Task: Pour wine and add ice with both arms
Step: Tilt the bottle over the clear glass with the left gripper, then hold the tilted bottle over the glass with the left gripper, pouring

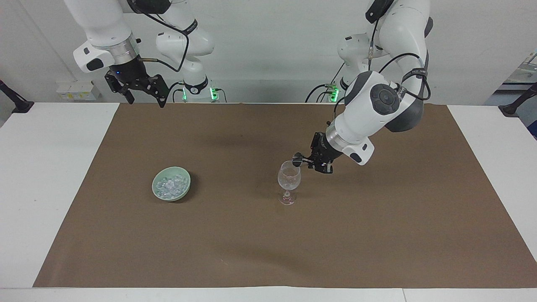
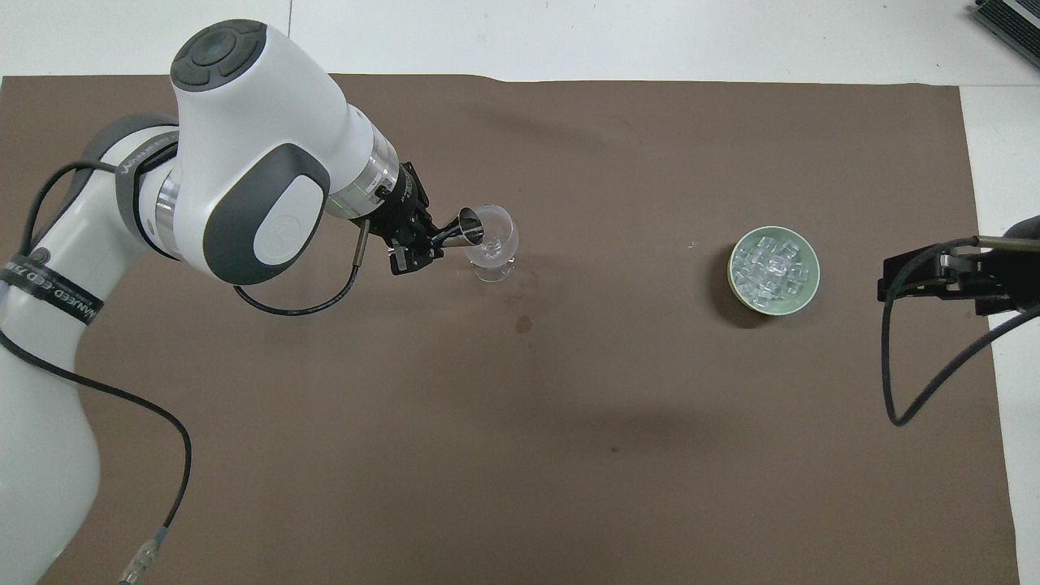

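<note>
The white table carried a wide brown mat that covered most of its top. Over the mat reached the left arm, bent low, with a black band around its forearm bearing white lettering too small to read with certainty. The right arm waited raised above the mat's right-hand side, at its own end of the table. The right gripper hung there in the air with its jaws spread open and nothing between them. The left gripper had its jaws closed on a small metal measuring cup, which was tipped on its side with its mouth over the rim of the wine glass. The wine glass stood upright on the mat near the middle of the table. A pale green bowl sat on the mat well apart from the glass, toward the right arm's end. The ice lay heaped inside that bowl. A small dark stain marked the mat near the foot of the glass, slightly nearer to the robots.
</note>
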Robot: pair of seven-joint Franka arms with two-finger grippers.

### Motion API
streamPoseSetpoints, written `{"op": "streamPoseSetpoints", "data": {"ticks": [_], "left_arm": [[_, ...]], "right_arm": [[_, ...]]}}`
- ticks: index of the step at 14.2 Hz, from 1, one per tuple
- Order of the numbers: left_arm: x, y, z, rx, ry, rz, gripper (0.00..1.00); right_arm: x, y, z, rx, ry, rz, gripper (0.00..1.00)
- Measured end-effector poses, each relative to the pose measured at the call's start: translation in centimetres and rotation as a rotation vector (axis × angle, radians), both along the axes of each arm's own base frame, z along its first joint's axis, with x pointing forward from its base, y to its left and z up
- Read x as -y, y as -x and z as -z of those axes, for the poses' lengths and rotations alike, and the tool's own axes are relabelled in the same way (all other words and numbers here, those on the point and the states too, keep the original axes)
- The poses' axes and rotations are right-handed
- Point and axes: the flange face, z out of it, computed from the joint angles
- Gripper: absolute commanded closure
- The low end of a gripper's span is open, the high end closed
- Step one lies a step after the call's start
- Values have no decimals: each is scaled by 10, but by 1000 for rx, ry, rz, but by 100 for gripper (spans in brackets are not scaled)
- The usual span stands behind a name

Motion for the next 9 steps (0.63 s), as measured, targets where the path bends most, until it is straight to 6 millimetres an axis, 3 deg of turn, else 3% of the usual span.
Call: {"op": "streamPoseSetpoints", "data": {"ticks": [9], "left_arm": [[16, 11, -1, 1, -72, 19, 100]], "right_arm": [[0, 0, 0, 1, 0, 1, 0]]}}
